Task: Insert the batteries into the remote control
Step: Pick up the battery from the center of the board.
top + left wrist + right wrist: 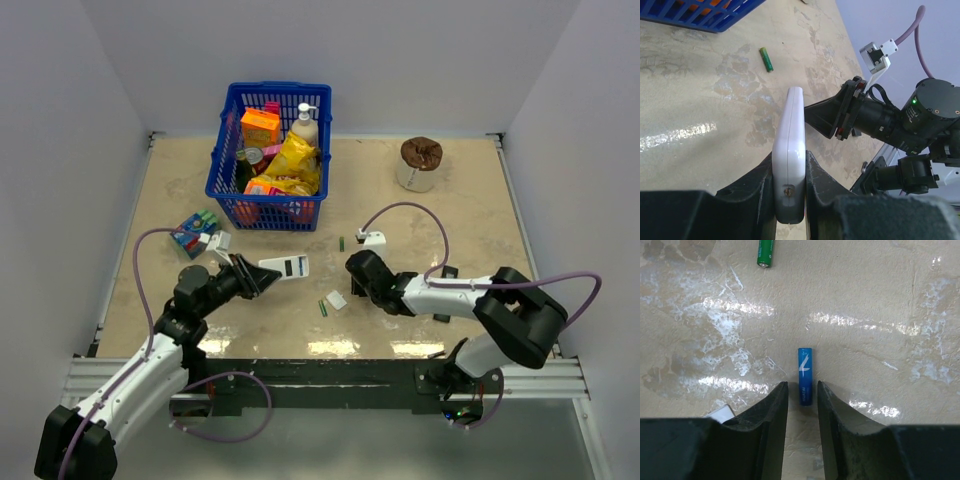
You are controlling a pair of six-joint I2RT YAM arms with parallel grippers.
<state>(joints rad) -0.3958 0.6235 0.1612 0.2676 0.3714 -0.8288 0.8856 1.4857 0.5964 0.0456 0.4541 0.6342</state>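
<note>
The worktop (460, 210) carries a blue basket (262, 212) at its far left. The left tool (789, 167) is clamped across one end of the white remote (791, 125), holding it just near of the basket, left of centre. The right tool (801, 387) stands partly open at the centre. Its fingers (775, 410) sit either side of a blue battery (805, 371) lying on the worktop, without pinching it. A green battery (765, 252) lies farther off.
</note>
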